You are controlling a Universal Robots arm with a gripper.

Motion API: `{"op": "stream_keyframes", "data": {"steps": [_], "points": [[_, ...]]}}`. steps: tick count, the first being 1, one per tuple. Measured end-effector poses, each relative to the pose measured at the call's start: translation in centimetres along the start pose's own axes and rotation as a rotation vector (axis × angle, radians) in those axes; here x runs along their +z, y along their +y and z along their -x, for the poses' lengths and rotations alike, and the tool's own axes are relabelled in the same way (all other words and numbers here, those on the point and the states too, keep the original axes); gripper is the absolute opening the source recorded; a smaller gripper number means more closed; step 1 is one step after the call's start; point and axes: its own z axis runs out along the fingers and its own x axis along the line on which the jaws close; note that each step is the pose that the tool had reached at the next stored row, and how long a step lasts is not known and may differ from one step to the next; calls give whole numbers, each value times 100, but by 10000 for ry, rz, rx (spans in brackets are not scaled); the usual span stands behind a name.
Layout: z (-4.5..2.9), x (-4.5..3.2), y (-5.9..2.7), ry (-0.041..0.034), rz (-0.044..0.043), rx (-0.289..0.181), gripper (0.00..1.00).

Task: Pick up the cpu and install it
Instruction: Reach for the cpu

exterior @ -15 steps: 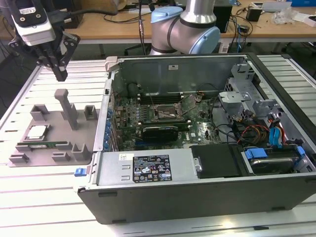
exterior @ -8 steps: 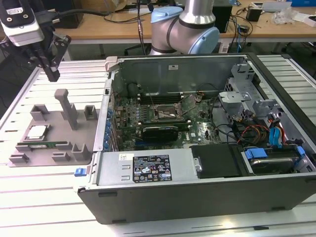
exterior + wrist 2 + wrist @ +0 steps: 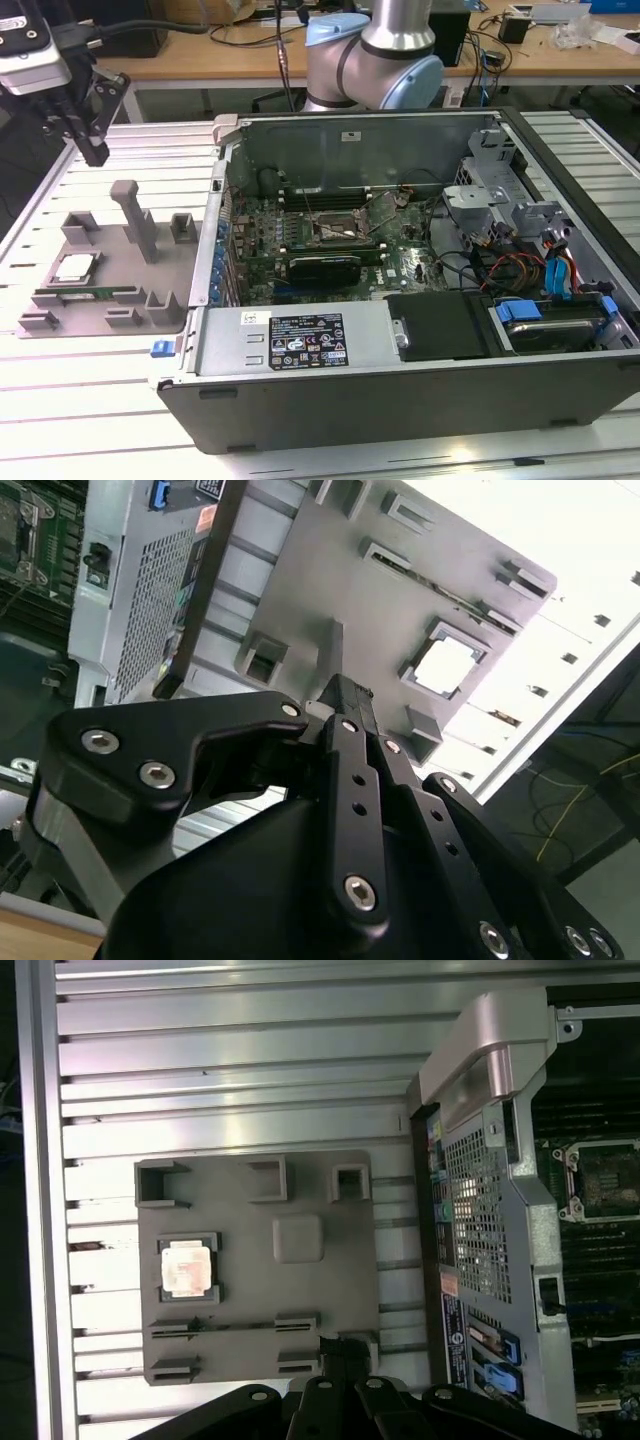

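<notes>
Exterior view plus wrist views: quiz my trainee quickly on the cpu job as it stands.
1. True or false: the shiny silver square cpu lies in the grey plastic tray.
2. Fill in: the tray sits toward the exterior view's ___ from the open grey metal computer case.
3. The black gripper is: A) clamped on the cpu; B) in the air, clear of the cpu; C) down inside the case.
Key: 1 true; 2 left; 3 B.
</notes>
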Motion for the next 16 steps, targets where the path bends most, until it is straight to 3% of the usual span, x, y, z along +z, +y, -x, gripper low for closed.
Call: {"op": "stream_keyframes", "data": {"steps": [8, 11, 16], "points": [[-194, 51, -17, -13, 1, 0, 11], [-275, 125, -26, -13, 1, 0, 11], [-348, 230, -26, -15, 2, 0, 11]]}}
